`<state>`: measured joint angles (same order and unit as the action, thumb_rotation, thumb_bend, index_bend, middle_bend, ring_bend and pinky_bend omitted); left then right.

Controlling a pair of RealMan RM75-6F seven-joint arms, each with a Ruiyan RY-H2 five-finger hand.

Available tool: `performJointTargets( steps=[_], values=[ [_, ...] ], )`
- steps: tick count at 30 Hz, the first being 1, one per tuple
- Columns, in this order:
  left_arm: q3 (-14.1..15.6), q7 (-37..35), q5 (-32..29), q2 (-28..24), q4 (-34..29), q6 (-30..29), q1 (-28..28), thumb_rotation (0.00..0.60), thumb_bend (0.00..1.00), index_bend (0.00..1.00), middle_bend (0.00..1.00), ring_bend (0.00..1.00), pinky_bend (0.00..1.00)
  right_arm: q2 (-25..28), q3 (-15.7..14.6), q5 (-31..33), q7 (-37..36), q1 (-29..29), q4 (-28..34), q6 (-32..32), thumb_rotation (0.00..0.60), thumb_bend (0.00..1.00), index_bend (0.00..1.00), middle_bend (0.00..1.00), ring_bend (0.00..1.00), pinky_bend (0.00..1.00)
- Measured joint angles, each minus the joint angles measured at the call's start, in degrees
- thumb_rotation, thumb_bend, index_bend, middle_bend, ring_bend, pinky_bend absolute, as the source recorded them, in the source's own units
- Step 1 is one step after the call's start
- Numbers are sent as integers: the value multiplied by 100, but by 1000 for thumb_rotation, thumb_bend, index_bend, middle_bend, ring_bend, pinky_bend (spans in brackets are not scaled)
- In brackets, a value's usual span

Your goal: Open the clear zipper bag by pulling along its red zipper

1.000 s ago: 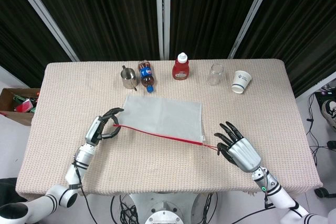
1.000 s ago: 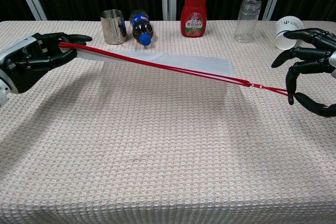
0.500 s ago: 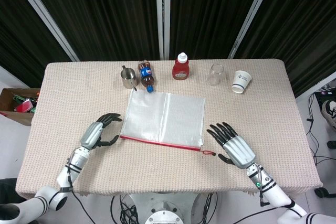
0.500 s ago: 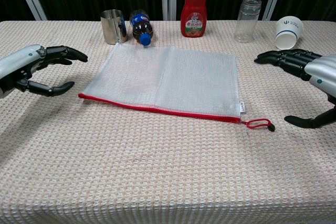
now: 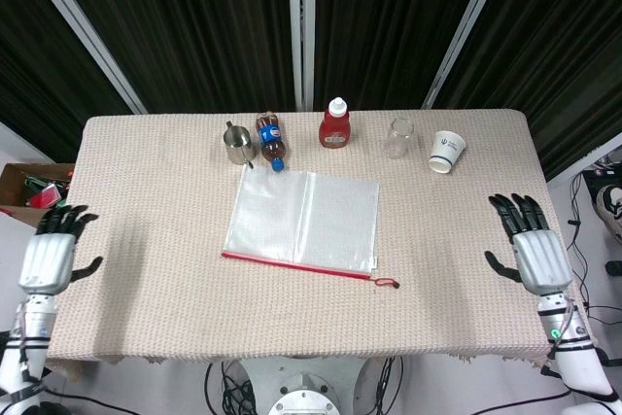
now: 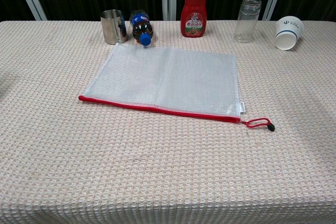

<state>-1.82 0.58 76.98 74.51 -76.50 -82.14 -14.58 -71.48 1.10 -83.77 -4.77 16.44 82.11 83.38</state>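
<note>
Clear zipper bag (image 5: 303, 219): flat mid-worktop (image 5: 146, 191), red zipper (image 5: 292, 263) along its near edge, pull loop (image 5: 387, 283) trailing right for grasping. Left hand (image 5: 47, 259) and right hand (image 5: 537, 258): well apart from the bag, fingers spread, holding nothing.

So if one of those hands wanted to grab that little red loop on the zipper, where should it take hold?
Probably the red cord loop itself, pinched near its dark end bead. It lies flat on the woven tablecloth, trailing clear of the clear mesh zipper bag at its right corner. The right hand, now open at the table's right edge, is nearer, so coming in from the right and above looks easiest.
</note>
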Motion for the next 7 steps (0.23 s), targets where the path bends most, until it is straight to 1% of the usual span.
performJointTargets(
  steps=[3, 7],
  values=[
    [34, 79, -56, -232, -277, -358, 364, 600, 163, 242, 150, 109, 135, 145, -37, -10, -311, -184, 91, 103, 600, 205, 13, 83, 0, 0],
    [121, 235, -4, -325, -627, -774, 729, 600, 161, 242, 150, 109, 135, 296, -143, -133, -580, -473, 227, 300, 600, 225, 13, 79, 0, 0]
  ],
)
